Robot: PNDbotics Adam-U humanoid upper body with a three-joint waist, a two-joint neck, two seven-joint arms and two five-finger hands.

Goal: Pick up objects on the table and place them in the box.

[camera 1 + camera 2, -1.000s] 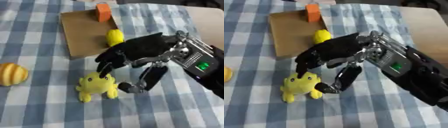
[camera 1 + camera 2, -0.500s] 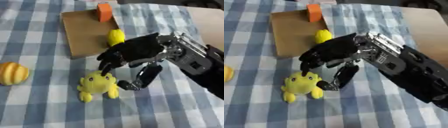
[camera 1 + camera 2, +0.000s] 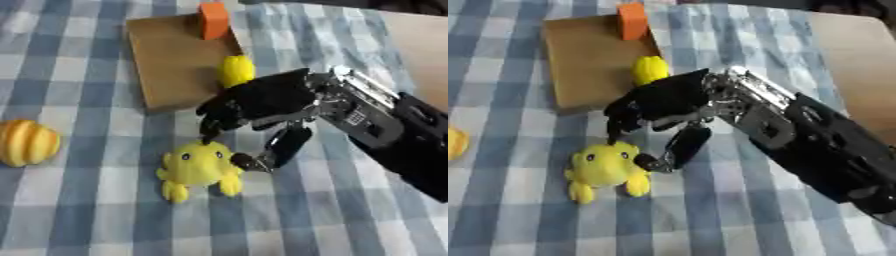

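On the blue-and-white checked tablecloth (image 3: 79, 210) that covers the table, toward its near middle, sits a yellow plush toy (image 3: 198, 168) with two small dark eyes and stubby legs pointing at the near edge. The robot's right hand (image 3: 262, 100) reaches in from the right side, its black and silver arm (image 3: 815, 145) running off toward the near right corner. The hand hovers just above and beside the toy. Its fingers (image 3: 214, 117) are curved downward over the toy's top, slightly spread, with their tips at or just above the toy's head; whether they touch it cannot be told. The thumb (image 3: 280, 147) hangs down separately, its tip right at the toy's right side, so the toy lies in the gap between thumb and fingers without being pinched.

Beyond the hand, toward the far edge, lies a flat brown cardboard box (image 3: 171, 62), askew to the table. An orange block (image 3: 213, 20) stands at its far right corner. A small yellow object (image 3: 649, 68) rests at the box's right edge, just beyond the knuckles of the hand. Near the left edge of the table, well apart from the toy, lies a ribbed yellow-orange croissant-shaped bread toy. A plain tan surface (image 3: 855, 55) shows at the far right corner.
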